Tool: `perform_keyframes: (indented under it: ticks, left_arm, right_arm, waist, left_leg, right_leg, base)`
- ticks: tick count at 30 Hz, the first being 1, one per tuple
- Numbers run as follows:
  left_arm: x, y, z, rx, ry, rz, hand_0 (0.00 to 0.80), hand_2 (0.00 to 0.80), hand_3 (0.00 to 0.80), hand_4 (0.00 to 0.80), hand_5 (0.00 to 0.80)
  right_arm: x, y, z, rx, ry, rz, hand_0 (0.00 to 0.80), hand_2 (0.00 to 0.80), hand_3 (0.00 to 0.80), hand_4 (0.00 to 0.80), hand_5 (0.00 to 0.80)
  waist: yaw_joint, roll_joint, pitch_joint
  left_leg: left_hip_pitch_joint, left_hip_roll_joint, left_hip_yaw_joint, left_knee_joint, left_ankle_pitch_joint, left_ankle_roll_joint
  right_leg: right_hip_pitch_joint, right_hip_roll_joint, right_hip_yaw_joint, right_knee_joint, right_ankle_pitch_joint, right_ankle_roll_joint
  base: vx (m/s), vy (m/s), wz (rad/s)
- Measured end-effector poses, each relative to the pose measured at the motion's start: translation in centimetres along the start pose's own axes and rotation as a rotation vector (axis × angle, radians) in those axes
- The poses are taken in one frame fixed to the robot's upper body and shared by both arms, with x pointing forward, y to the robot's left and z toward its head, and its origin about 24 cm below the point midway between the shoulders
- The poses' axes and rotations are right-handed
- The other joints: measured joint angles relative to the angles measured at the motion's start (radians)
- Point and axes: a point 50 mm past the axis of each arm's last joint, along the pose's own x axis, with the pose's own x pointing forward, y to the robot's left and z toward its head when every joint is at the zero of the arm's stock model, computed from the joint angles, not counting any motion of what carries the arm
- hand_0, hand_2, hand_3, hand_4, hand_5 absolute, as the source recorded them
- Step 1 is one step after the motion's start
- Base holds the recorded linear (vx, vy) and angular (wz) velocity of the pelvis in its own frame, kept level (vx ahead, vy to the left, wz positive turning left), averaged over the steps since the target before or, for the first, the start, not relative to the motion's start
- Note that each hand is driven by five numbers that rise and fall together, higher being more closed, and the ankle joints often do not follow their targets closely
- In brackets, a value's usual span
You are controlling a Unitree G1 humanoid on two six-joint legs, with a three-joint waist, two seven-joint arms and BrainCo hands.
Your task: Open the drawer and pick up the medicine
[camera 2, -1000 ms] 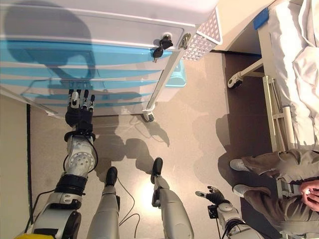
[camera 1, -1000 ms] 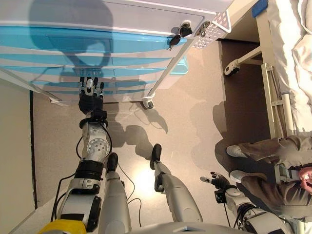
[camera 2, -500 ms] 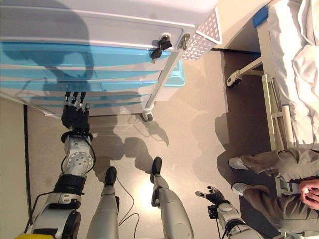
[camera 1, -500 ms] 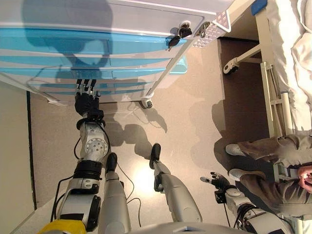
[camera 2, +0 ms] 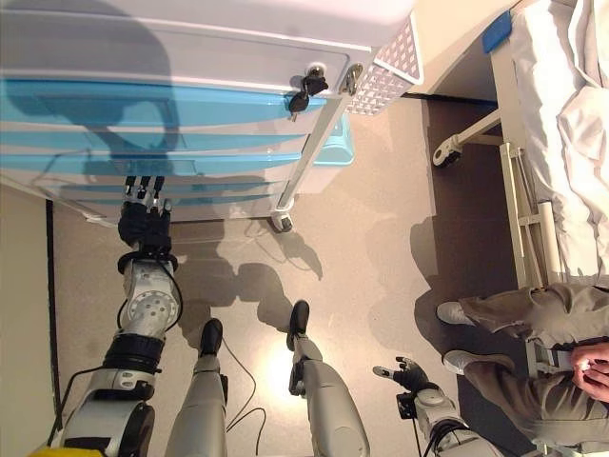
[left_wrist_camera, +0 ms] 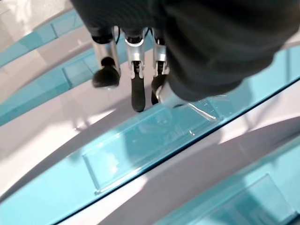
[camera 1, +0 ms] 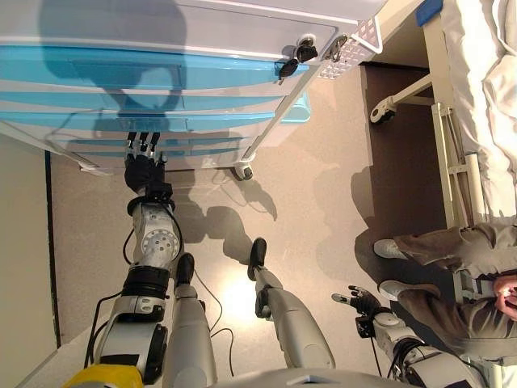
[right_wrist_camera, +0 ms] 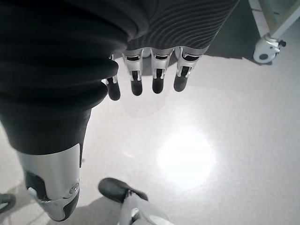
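One ribbed-cover left hand (camera 1: 144,166) at glossy translucent-blue drawer (camera 1: 161,144)

Translucent blue drawers (camera 1: 145,69) in a white cart (camera 1: 242,20), speckled beige floor (camera 1: 323,186), white perforated basket (camera 1: 355,44)

Left hand (camera 1: 144,168), earlier flat and spread, now with fingers hooked at a blue drawer (camera 1: 105,145) front.

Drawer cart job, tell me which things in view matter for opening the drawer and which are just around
Part of the job:
- drawer cart
- lower blue drawer, closed
- left hand, fingers hooked at that drawer
- right hand, idle, low by the floor

Just around:
- keys in the cart's lock
- white basket
- bed
- seated person

No medicine shows.
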Motion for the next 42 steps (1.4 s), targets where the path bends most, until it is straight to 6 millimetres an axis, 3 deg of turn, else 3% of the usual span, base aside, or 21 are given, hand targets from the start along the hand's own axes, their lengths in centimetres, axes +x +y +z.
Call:
perform_keyframes:
  ticks: [14,28,42]
  left_arm:
    - [-0.7,0.3,-1.5,0.017,0.074,0.004,0.8,0.8,0.8,0.8,0.8]
    - [-2.1,1.9,-2.6,0.016,0.128,0.01,0.8,0.8,0.8,0.8,0.8]
    - [-3.3,2.7,-3.3,0.0,0.155,0.019,0.8,0.8,0.8,0.8,0.8]
  right_arm:
    - [0.0,-0.1,-0.1,0.002,0.002,0.0,0.0,0.0,0.0,0.0,0.0]
    - [-0.2,-1.0,-0.9,0.007,0.018,-0.012,0.0,0.0,0.0,0.0,0.0]
    - [-0.2,-1.3,-0.7,0.008,0.006,-0.019,0.0,0.0,0.0,0.0,0.0]
  waist:
    - [0.036,0.006,0.004]
    - [0.077,0.036,0.024]
    - [0.118,0.04,0.024]
  left_leg:
    - [0.0,0.011,-0.055,0.024,-0.004,-0.024]
    - [-0.005,0.02,-0.135,0.089,-0.037,-0.068]
    - [-0.008,0.039,-0.179,0.094,-0.042,-0.067]
  right_leg:
    - [-0.029,-0.001,-0.048,0.145,-0.094,-0.021]
    - [-0.087,-0.021,-0.106,0.404,-0.258,-0.058]
    - [-0.099,-0.018,-0.153,0.475,-0.315,-0.098]
  base:
    - [-0.018,-0.05,0.09]
    - [-0.019,-0.041,0.15]
    - [-0.019,-0.031,0.09]
